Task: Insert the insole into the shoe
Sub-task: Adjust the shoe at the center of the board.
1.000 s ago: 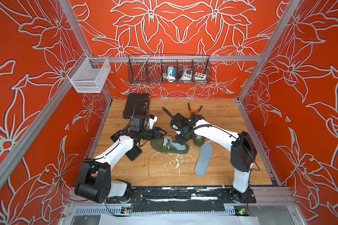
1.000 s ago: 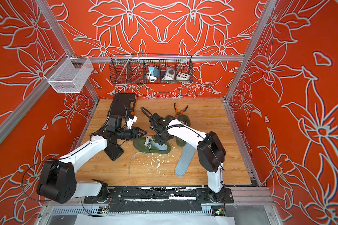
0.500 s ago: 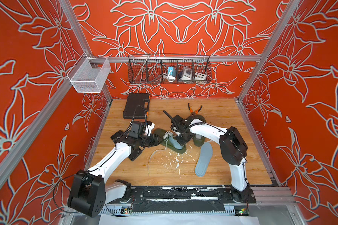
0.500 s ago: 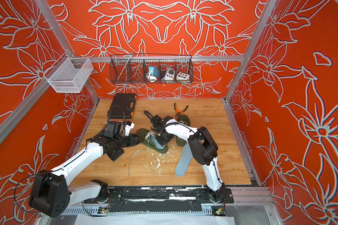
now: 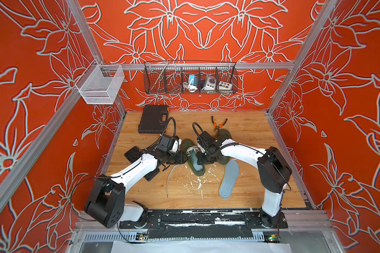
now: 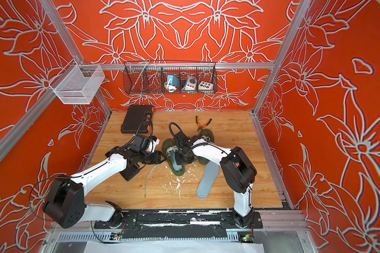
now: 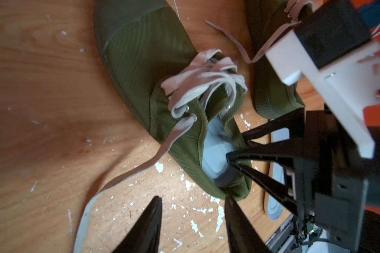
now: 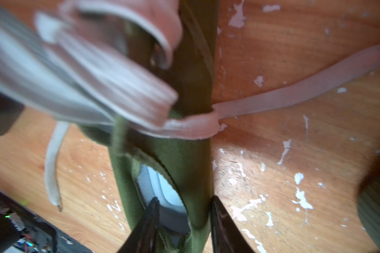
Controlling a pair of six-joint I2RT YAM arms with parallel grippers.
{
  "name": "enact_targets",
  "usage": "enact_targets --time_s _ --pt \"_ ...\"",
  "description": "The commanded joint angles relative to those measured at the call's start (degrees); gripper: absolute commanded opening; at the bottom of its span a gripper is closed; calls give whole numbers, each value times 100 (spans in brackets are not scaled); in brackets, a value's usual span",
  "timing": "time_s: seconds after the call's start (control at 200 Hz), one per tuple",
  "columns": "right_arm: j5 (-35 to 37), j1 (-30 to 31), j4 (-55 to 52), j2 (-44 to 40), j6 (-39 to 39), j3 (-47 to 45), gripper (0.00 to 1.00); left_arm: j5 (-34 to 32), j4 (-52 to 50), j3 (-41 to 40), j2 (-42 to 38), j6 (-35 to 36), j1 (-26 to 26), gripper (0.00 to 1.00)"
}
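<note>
Nearly in the middle of the tabletop (image 5: 252,131) lies the shoe (image 5: 186,144), green, with its toe toward the back edge and its heel toward the front edge. The insole (image 5: 197,167), pale grey-blue, is inside the shoe. Its heel part shows through the opening in both top views and in both wrist views, while its front part is hidden under the laces. The right gripper (image 8: 183,200) is at the heel of the shoe with its jaws apart. One finger is inside the opening, over the insole, and the other is outside the side wall, so the wall stands between them without being pinched. The left gripper (image 7: 192,200) is low over the wood at the left side of the shoe, also with jaws apart and nothing between them. One of its fingertips is just beside the heel; if it touches, I cannot tell. A loose lace (image 5: 170,175) runs from the shoe over the wood toward the front edge. A second shoe (image 5: 225,133) lies to the right of the first, partly under the right arm. A second insole (image 5: 228,179) lies flat between the shoe and the right edge, closer to the front edge. Pliers (image 5: 218,123) lie near the middle of the back edge, and a black case (image 5: 153,119) sits in the back left corner.
</note>
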Motion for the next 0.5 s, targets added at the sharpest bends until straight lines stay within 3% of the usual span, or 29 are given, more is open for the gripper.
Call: enact_targets --time_s 0.0,0.24,0.495 --pt "75 57 58 -379 233 -65 40 -468 -56 298 196 144 -254 46" --pt "609 -52 23 -1660 437 -911 44 -1351 23 624 658 -110 -820 40" --pt "569 -549 -67 -2387 353 -1605 45 -1700 41 911 1125 -432 -1004 38"
